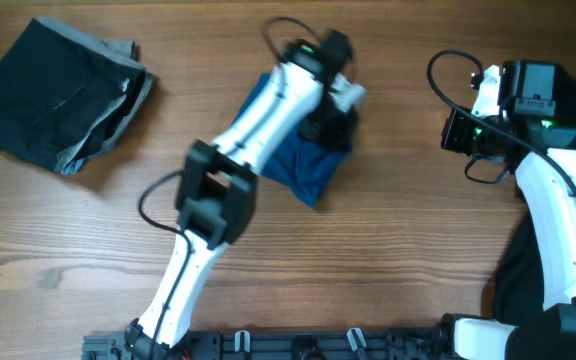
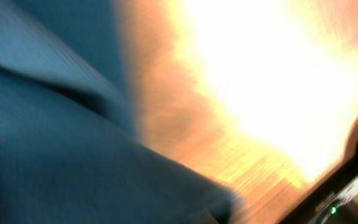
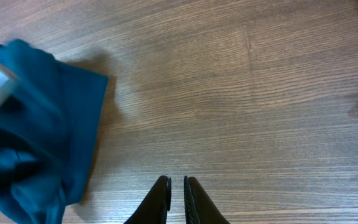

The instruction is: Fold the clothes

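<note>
Folding job: the blue cloth (image 1: 303, 165) lies bunched in the middle of the table (image 1: 398, 260), partly under the left arm. By my judgement it is not yet a neat fold.
Left gripper (image 1: 334, 108): above the blue cloth. Its wrist view is all blur and glare and shows no fingers, so I cannot tell whether the shut gripper is pinching fabric.
Right gripper (image 3: 178, 198): fingers pressed almost together on nothing, over bare wood, well apart from the blue cloth.
Grey garment (image 1: 56, 95): folded at the far left corner, well apart from the work.
Black pile (image 1: 523, 270): at the right edge beside the right arm, likely waiting its turn.
Risk of dragging: with only one arm on the fabric, a pull could slide the whole blue cloth across the wood instead of turning one layer over.
Risk of a weak grasp: a pinch that catches too little fabric could let the edge drop mid-fold and leave a crumpled heap.
Risk of grabbing both layers: the cloth is bunched, so the fingers may catch more than the top layer.
Risk from speed: the smeared wrist view suggests quick motion, which could flick the corner out of line.
</note>
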Controlling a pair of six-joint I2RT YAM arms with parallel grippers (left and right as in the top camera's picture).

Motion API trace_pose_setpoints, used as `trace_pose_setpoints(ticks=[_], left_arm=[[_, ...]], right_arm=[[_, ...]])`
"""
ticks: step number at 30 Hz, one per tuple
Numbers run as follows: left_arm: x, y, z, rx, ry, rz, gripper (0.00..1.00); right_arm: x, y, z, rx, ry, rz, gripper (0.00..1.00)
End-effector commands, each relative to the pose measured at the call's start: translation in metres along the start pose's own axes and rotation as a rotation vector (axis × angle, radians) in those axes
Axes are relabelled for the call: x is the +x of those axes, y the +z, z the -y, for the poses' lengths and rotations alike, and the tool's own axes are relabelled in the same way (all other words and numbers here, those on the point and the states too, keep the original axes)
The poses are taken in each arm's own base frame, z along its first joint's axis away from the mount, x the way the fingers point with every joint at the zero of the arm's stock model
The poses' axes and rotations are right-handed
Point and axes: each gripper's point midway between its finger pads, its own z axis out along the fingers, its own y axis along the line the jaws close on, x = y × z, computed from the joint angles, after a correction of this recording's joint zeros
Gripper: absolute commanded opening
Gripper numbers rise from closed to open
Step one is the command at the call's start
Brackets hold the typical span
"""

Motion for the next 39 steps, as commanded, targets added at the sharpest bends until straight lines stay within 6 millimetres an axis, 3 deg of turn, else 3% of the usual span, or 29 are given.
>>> trace_pose_setpoints(ticks=[1, 4, 6, 7, 10, 12, 13, 15, 17, 18, 21, 22, 23, 24, 25, 27, 29, 30, 32, 34, 36, 38, 39], left_arm=[[0.010, -0.025, 0.010, -0.133, 0.066, 0.020, 0.04], [0.015, -0.080, -0.002, -0.250, 0.043, 0.100, 0.04], [0.008, -0.127, -0.039, -0.390, -0.051, 0.219, 0.04], [0.002, -0.137, -0.056, -0.403, -0.085, 0.253, 0.04], [-0.013, -0.132, -0.111, -0.404, -0.201, 0.282, 0.04], [-0.021, -0.103, -0.145, -0.378, -0.253, 0.259, 0.04], [-0.023, -0.078, -0.153, -0.304, -0.271, 0.227, 0.04], [-0.026, -0.053, -0.143, -0.188, -0.267, 0.192, 0.04], [-0.035, -0.044, -0.094, -0.024, -0.190, 0.196, 0.04], [-0.037, -0.040, -0.060, 0.067, -0.113, 0.193, 0.04], [-0.012, -0.010, 0.008, 0.097, 0.071, 0.082, 0.04], [-0.001, -0.001, 0.021, 0.058, 0.115, 0.044, 0.04], [0.003, 0.000, 0.021, 0.003, 0.129, 0.034, 0.04], [0.006, -0.006, 0.021, -0.057, 0.138, 0.038, 0.04], [0.009, -0.029, 0.018, -0.125, 0.143, 0.071, 0.04], [0.005, -0.082, 0.001, -0.240, 0.073, 0.185, 0.04], [0.008, -0.143, -0.033, -0.345, -0.086, 0.310, 0.09], [0.016, -0.166, -0.056, -0.368, -0.186, 0.338, 0.20], [0.032, -0.180, -0.094, -0.378, -0.324, 0.312, 0.25], [0.050, -0.172, -0.140, -0.320, -0.456, 0.231, 0.29], [0.065, -0.140, -0.167, -0.162, -0.490, 0.135, 0.37], [0.074, -0.106, -0.189, -0.029, -0.518, 0.120, 0.42], [0.074, -0.095, -0.187, 0.060, -0.505, 0.132, 0.42]], right_arm=[[-0.006, -0.008, -0.004, -0.013, 0.000, 0.030, 0.12], [-0.007, -0.008, -0.004, -0.014, 0.000, 0.032, 0.12], [-0.007, -0.008, -0.004, -0.014, 0.000, 0.032, 0.12], [-0.007, -0.008, -0.004, -0.014, 0.000, 0.032, 0.12], [-0.006, -0.008, -0.004, -0.014, 0.003, 0.028, 0.12], [-0.003, -0.008, -0.003, -0.012, 0.006, 0.016, 0.12], [-0.001, -0.008, -0.003, -0.011, 0.010, 0.009, 0.12], [0.002, -0.008, -0.003, -0.013, 0.036, -0.002, 0.12], [0.002, -0.008, -0.007, -0.035, 0.035, -0.005, 0.12], [0.002, -0.008, -0.007, -0.035, 0.033, -0.003, 0.12], [0.002, -0.008, -0.007, -0.034, 0.030, -0.003, 0.12], [0.002, -0.008, -0.007, -0.034, 0.027, -0.003, 0.12], [0.002, -0.008, -0.007, -0.034, 0.028, -0.003, 0.12], [0.002, -0.008, -0.007, -0.034, 0.027, -0.003, 0.12], [0.002, -0.008, -0.007, -0.034, 0.027, -0.003, 0.13], [0.003, -0.008, -0.012, -0.062, -0.001, -0.009, 0.13], [0.010, -0.012, -0.046, -0.242, -0.166, -0.027, 0.13], [0.018, -0.015, -0.072, -0.363, -0.266, -0.037, 0.12], [0.029, -0.009, -0.096, -0.415, -0.320, -0.073, 0.11], [0.047, 0.022, -0.121, -0.435, -0.390, -0.125, 0.12], [0.075, 0.065, -0.140, -0.483, -0.456, -0.235, 0.15], [0.101, 0.092, -0.152, -0.551, -0.538, -0.321, 0.16], [0.107, 0.100, -0.155, -0.555, -0.549, -0.339, 0.16]])
